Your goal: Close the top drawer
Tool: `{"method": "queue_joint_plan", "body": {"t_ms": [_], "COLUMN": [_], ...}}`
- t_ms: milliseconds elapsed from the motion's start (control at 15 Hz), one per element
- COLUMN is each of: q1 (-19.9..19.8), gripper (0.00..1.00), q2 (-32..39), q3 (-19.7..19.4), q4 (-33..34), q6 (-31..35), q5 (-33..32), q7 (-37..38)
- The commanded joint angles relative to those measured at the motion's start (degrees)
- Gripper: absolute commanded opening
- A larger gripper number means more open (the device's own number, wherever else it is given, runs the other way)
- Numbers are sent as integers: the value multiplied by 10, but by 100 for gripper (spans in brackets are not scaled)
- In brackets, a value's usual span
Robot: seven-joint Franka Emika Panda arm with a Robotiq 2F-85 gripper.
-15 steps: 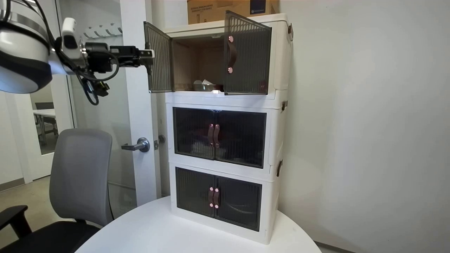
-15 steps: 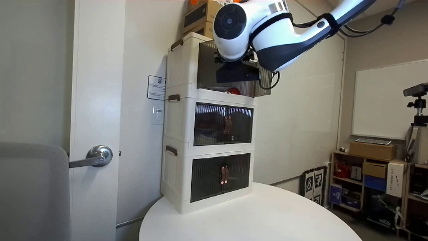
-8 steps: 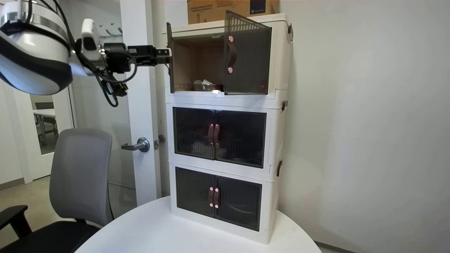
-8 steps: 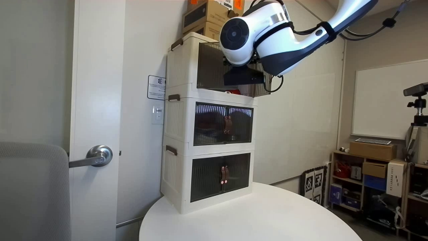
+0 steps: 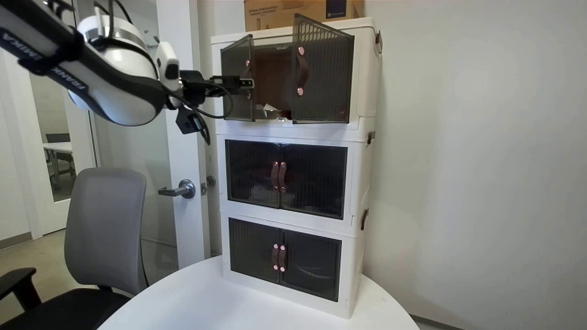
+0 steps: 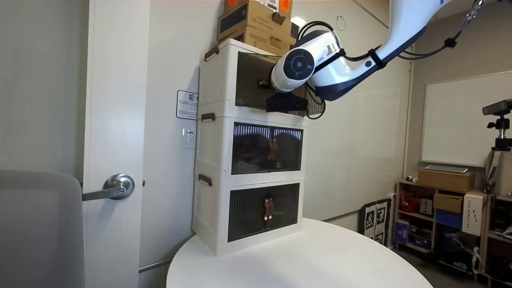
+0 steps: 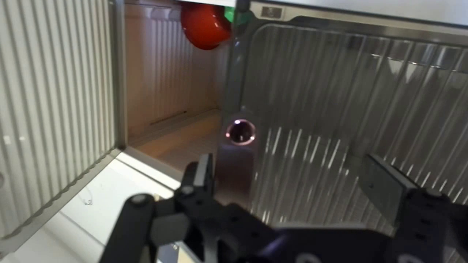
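Gripper (image 7: 292, 179) is released: fingers (image 7: 385, 188) spread wide in front of the smoky near door (image 5: 236, 59), that door's strap handle (image 7: 236, 168) showing just beside one fingertip. Contact with the panel: can't tell from here. Top drawer (image 5: 273, 64) is the uppermost compartment of the white cabinet (image 6: 210, 144); its near door hangs partway out, its far door (image 5: 325, 73) is swung out too, gap between them. Wrist view looks through that gap: red rounded item (image 7: 204, 29), green bit (image 7: 229, 14) beside it; green shows only there. In an exterior view I get a pale piece (image 5: 269, 107) low in the same compartment. In an exterior view the arm (image 6: 332, 76) covers most of the gripper, while the wrist view has both fingers plain. Middle compartment (image 5: 316, 183) and lowest compartment (image 5: 316, 266) sit closed in both exterior views. Cabinet stands on a white table (image 6: 340, 260) with a curved edge; cartons (image 6: 268, 22) are piled on the cabinet's top. Gray chair (image 5: 103, 224) is near the table, seat (image 5: 69, 306) showing in an exterior view. Lever handle (image 6: 120, 186) on a white-framed room door (image 6: 116, 100) shows in both exterior views. Past the table, in an exterior view: whiteboard (image 6: 468, 120), loaded shelf unit (image 6: 416, 215), brown box (image 6: 446, 181) on the shelf unit, dark device (image 6: 498, 108) on a stand (image 6: 501, 130).
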Motion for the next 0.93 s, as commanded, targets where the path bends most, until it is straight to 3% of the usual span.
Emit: {"method": "queue_joint_plan", "body": {"t_ms": [0, 467, 867], "q1": [-20, -36, -59], "gripper": [100, 100, 100], "q2": [69, 129, 142], "q3": [-7, -2, 2], "q4": [108, 214, 258], "q6": [100, 176, 255], "q5": [-76, -160, -144], "q7": [40, 81, 91]}}
